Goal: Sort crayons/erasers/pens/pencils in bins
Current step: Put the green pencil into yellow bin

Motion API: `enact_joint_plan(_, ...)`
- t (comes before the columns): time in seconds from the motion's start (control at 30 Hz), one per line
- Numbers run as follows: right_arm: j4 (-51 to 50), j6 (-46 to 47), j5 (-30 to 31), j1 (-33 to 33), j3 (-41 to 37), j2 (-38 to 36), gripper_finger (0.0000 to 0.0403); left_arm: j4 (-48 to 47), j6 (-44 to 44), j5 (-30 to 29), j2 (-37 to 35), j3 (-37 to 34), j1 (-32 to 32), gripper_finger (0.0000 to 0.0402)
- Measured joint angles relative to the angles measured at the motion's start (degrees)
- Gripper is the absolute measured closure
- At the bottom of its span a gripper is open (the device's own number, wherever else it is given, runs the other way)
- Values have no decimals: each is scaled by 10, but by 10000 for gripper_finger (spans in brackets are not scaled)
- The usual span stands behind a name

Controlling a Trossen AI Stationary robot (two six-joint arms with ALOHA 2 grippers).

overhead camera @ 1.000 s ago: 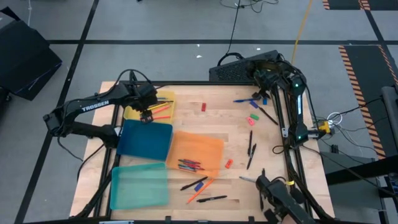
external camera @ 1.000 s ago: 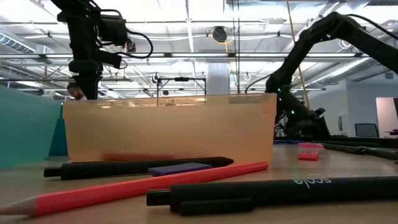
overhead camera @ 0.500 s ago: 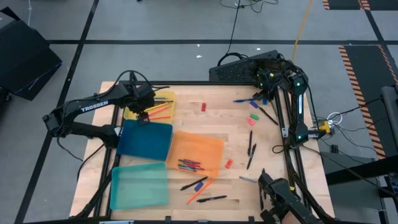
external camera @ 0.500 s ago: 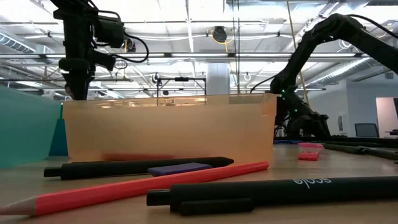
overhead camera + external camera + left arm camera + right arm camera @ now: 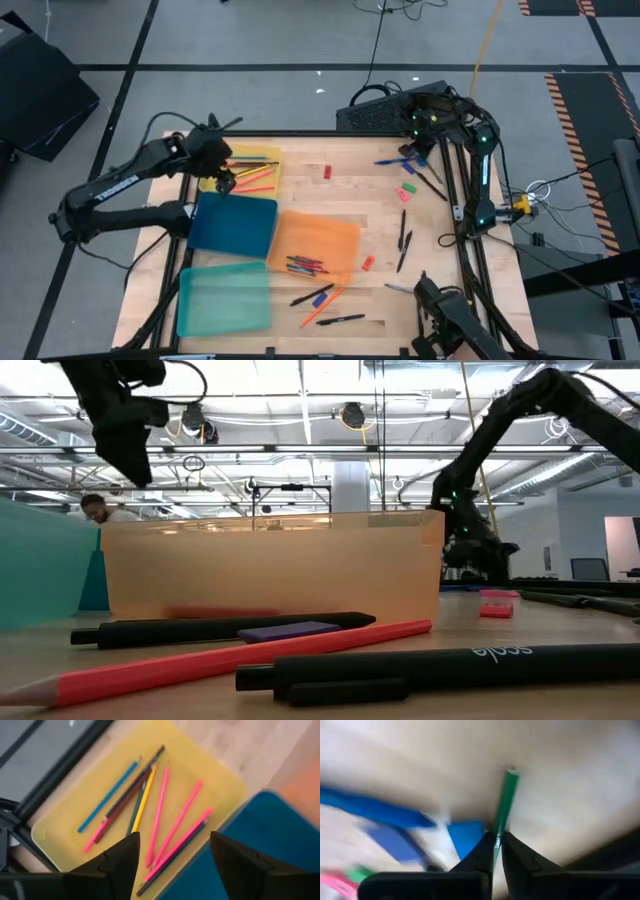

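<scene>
Green and thin, the pencil (image 5: 505,800) is pinched in my right gripper (image 5: 496,845) at the far right, its length pointing away from my fingers — the yellow plastic bin (image 5: 268,158) of pencils lies far left, under my open left gripper (image 5: 172,857).

The yellow bin (image 5: 220,780) holds a fan of pencils (image 5: 159,815) — pink, yellow, blue. The dark blue bin (image 5: 235,222) and teal bin (image 5: 222,298) lie flat; the orange bin (image 5: 320,240) holds pens (image 5: 305,265) — more lie loose nearby.

Pencils (image 5: 160,810) in rear-left bin (image 5: 262,160); pens (image 5: 402,245) loose on table (image 5: 350,195) right.
</scene>
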Motion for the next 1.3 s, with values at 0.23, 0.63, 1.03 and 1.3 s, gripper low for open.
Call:
enact_joint_plan(0.23, 28, 52, -57, 18, 1, -106, 384, 56, -23, 2, -15, 0, 0, 160)
enact_joint_plan(0.63, 52, 128, -162, 134, 2, -221, 385, 80, -29, 8, -15, 0, 0, 160)
enact_joint_plan(1.03, 325, 244, -163, 355, 2, -330, 385, 379, -93, 175, 2, -51, -40, 156)
enact_joint_plan(1.3, 536, 254, -164, 406, 2, -374, 385, 670, -150, 234, 148, -29, -81, 91)
